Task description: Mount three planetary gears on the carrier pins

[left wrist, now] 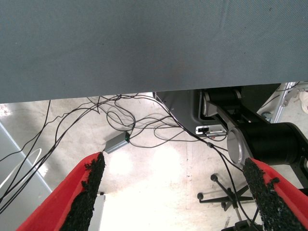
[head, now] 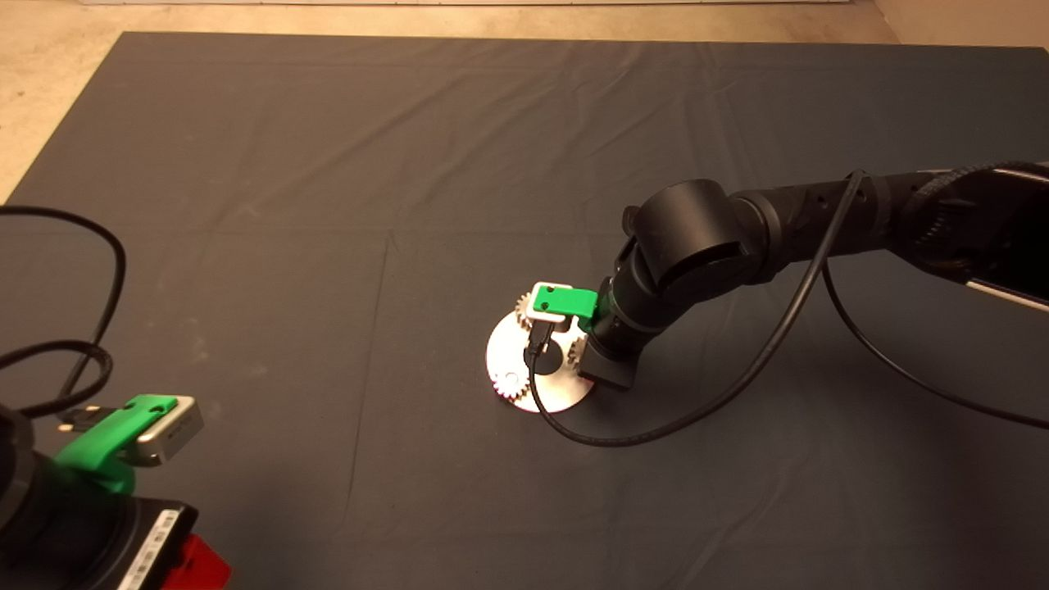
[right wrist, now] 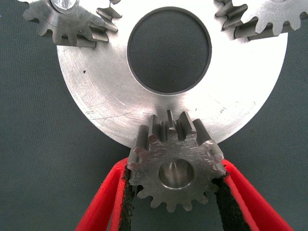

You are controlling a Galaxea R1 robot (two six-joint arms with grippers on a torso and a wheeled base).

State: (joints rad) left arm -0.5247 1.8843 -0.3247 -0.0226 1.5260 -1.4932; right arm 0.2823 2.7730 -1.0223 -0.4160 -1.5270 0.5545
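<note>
Between the right gripper jaws, clamped, sits a small silvery toothed gear over the flat pale metal disc; two matching gears beyond. Left gripper jaws apart, parked.

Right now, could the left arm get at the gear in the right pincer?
Probably not: the right pincer clamps that gear on both sides at the disc rim, and the left pincer is parked open at the near-left mat corner, far off.
</note>
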